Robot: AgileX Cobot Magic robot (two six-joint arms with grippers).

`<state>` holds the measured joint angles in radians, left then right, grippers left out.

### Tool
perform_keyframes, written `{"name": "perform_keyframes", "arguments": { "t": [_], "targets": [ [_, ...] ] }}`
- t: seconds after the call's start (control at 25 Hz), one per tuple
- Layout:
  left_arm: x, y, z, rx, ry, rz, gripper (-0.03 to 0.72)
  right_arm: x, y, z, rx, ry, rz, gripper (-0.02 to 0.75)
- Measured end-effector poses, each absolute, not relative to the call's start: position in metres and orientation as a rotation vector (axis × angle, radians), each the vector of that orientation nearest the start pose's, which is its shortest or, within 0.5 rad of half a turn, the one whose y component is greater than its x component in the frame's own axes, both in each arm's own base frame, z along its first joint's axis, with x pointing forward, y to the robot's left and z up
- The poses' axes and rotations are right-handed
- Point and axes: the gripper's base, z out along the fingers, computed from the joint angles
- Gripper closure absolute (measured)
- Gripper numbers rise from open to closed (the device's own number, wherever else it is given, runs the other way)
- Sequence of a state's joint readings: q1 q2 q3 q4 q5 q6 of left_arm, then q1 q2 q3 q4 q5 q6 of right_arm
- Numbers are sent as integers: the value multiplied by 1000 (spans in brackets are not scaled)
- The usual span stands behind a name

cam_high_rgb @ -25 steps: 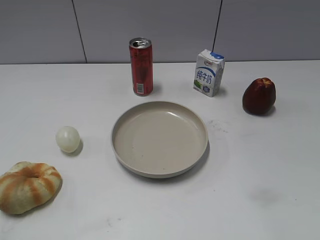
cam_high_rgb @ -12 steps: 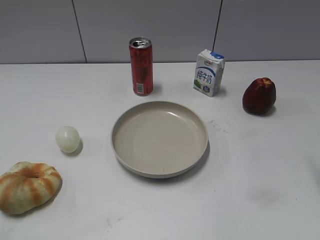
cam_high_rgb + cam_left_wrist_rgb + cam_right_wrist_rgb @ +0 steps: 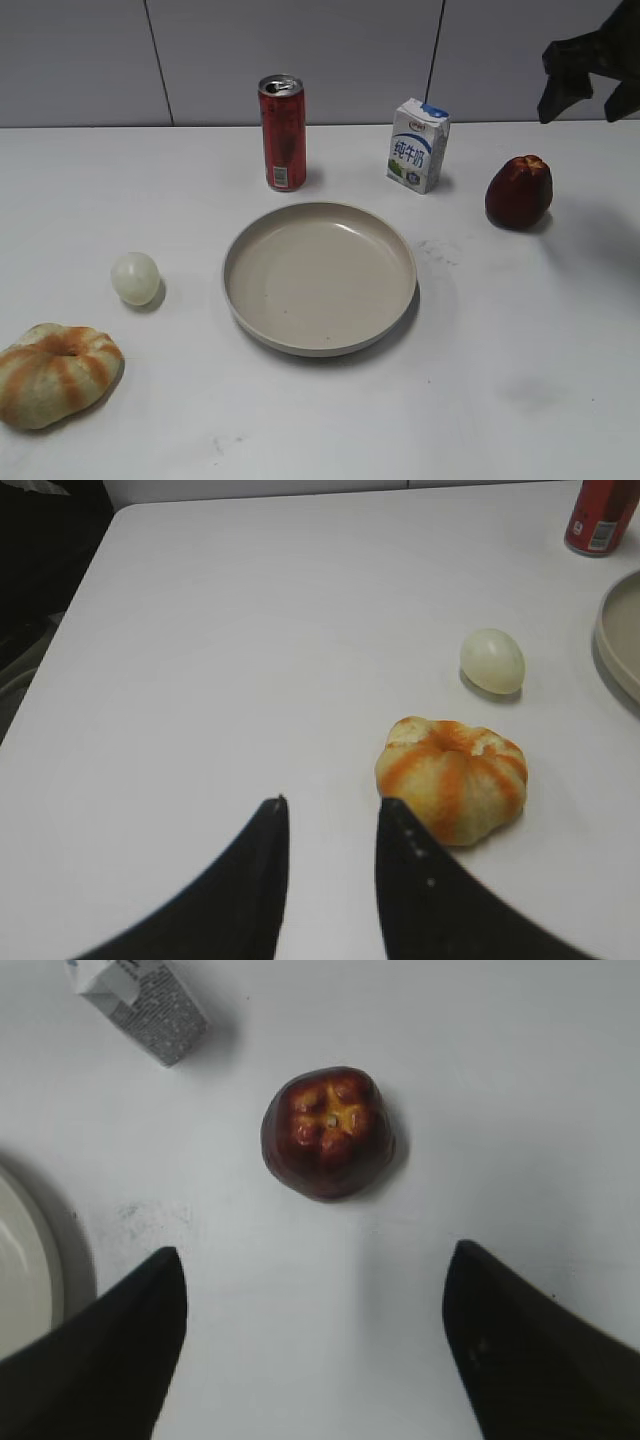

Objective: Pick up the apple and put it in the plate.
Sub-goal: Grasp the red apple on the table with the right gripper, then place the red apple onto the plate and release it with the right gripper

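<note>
The dark maroon-red apple (image 3: pixel 519 191) with an orange-yellow top stands on the white table at the right, apart from the plate. In the right wrist view the apple (image 3: pixel 327 1132) lies ahead of the jaws. The beige plate (image 3: pixel 319 276) sits empty in the middle; its rim shows in the right wrist view (image 3: pixel 25 1260). My right gripper (image 3: pixel 592 80) hangs wide open and empty in the air above and to the right of the apple; its jaws (image 3: pixel 315 1300) show from the wrist. My left gripper (image 3: pixel 330 815) is slightly open and empty, near the bread.
A red can (image 3: pixel 282 133) and a milk carton (image 3: pixel 417 145) stand behind the plate. A pale round ball (image 3: pixel 135 278) and an orange-striped bread (image 3: pixel 57 372) lie at the left. The table's left edge (image 3: pixel 70 620) shows in the left wrist view.
My right gripper has come into the exterior view at the top right, above the apple. Nothing on the table has moved.
</note>
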<state>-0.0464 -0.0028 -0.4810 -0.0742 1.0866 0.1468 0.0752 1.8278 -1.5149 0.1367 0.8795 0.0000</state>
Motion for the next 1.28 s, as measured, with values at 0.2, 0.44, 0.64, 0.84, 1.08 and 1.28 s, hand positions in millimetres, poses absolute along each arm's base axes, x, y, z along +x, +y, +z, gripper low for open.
{"name": "perform_keyframes", "arguments": {
  "t": [0.2,0.44,0.64,0.84,1.08,1.28],
  "targets": [
    [-5,-6,270,205,2074,-28,452,443,44,240,-29,2778,197,143],
    [-5,-6,270,205,2074,-28,452,470,46,191,-28,2872,196,143],
    [-5,-6,270,205,2074,-28,452,472,46,163,-26,2943,194,147],
    [-5,-6,270,205,2074,-28,452,471,46,163,-31,2958,187,179],
    [-5,-6,270,205,2074,-28,452,461,46,189,-52,2978,180,179],
    [-5,-6,270,205,2074,-28,452,444,70,235,-152,2938,189,179]
  ]
}}
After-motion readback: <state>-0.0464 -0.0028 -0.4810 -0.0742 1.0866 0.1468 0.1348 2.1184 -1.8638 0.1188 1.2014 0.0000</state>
